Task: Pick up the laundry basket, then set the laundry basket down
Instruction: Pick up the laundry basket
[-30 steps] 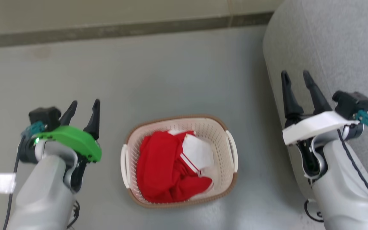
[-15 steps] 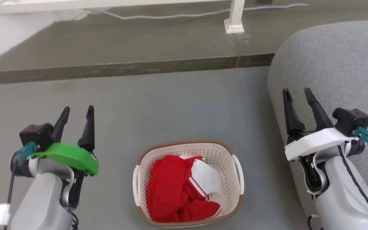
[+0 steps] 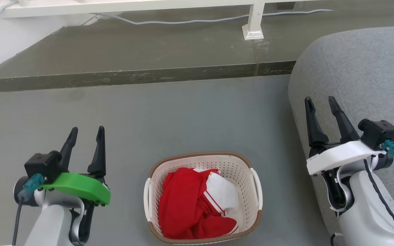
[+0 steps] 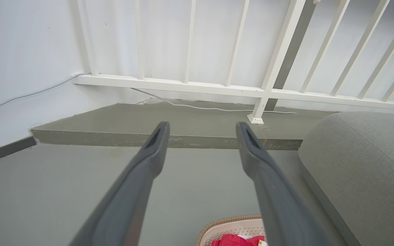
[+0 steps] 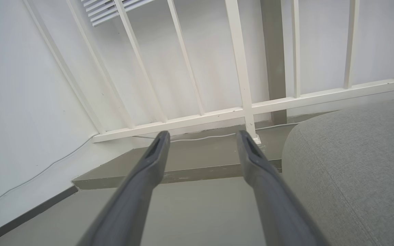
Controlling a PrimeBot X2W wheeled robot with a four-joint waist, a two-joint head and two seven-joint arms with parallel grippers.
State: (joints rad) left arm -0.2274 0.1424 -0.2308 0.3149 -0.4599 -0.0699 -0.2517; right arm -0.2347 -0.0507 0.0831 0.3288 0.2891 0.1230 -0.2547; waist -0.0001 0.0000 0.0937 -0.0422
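The laundry basket [image 3: 233,168] stood on the grey floor [image 3: 183,112] nearest the robot, holding a crumpled red and white cloth [image 3: 183,201], perhaps a garment. To either side and clear of it, the left gripper [image 3: 87,129] and the right gripper [image 3: 320,99] hung with fingers spread and nothing between them, the right one over the edge of a grey cushion [image 3: 354,68]. Beyond lay a raised step [image 3: 132,51], a cable [image 3: 183,22] and a white railing [image 3: 253,17].
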